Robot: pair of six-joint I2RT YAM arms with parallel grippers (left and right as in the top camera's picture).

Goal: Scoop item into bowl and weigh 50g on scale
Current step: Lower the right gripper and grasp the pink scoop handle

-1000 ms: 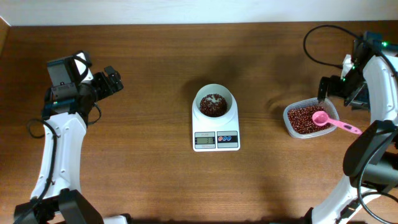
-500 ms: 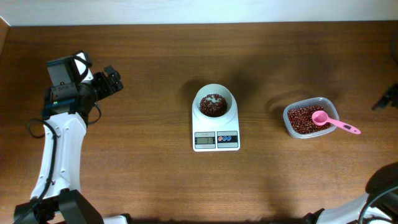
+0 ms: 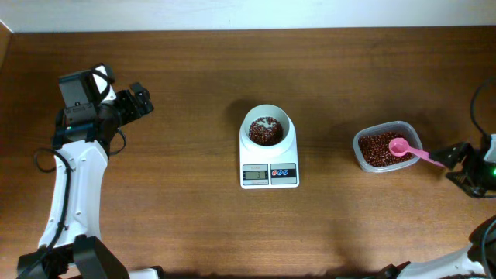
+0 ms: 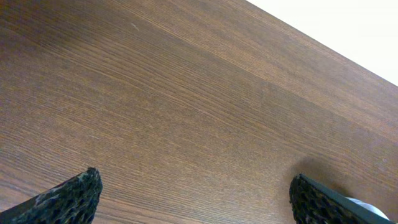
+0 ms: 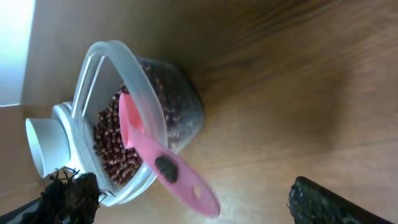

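**Right gripper lined up on the scoop handle**

The right gripper (image 5: 193, 196) hangs wide open just off the free end of the pink scoop (image 3: 419, 155). The scoop's cup lies on the beans (image 3: 373, 149) in the clear tub (image 3: 357, 149). A small heap of beans already sits in the bowl (image 3: 288, 128) on the scale (image 3: 269, 175), mid-surface; its display is too small to read. The left gripper (image 4: 196, 199), also wide open, hovers over bare surface (image 3: 194, 225) well apart. To my eye, the grab wants the handle centred between the fingers, so the cup lifts level and the light tub isn't dragged.
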